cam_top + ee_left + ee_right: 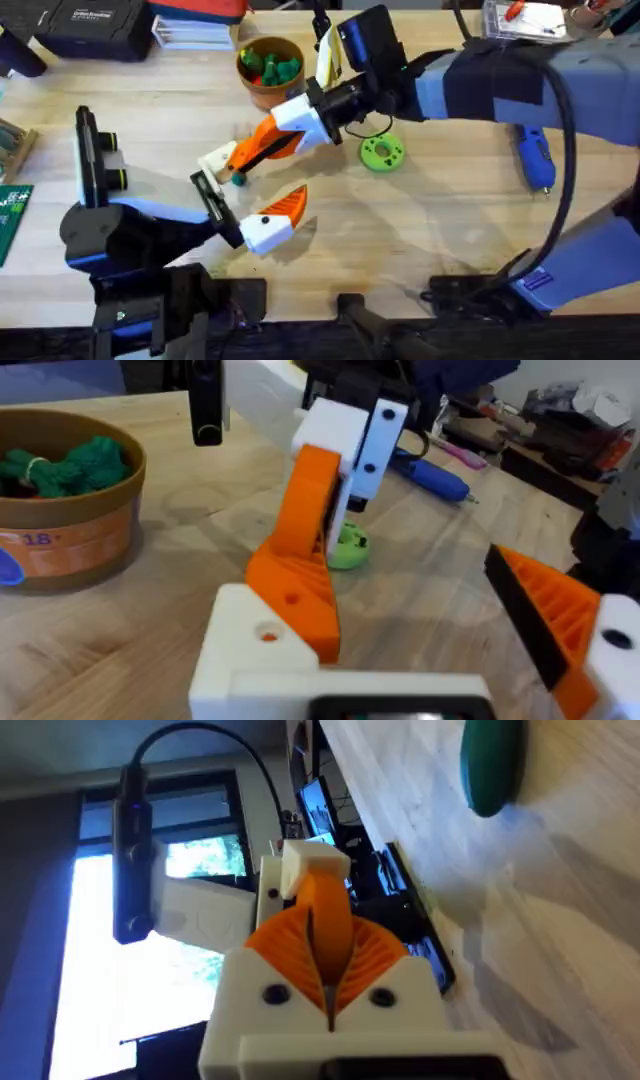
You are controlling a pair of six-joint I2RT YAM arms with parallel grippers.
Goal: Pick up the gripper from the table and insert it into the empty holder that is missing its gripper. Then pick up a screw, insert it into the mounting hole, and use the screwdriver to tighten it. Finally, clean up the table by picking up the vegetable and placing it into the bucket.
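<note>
Orange-padded right gripper [243,158] angles down, closed, beside the vegetable [238,180]; left gripper [283,212] gapes empty.

The bucket [270,66] stands at the table's [440,230] far side, the vegetable [238,179] before it, the screwdriver [534,158] well right.

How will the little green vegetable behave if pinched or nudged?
The vegetable looks smooth and rounded, so it may slip out of a pinch. It is oblong and lies on the table, so a nudge would likely roll it. Being small, it is probably light.
</note>
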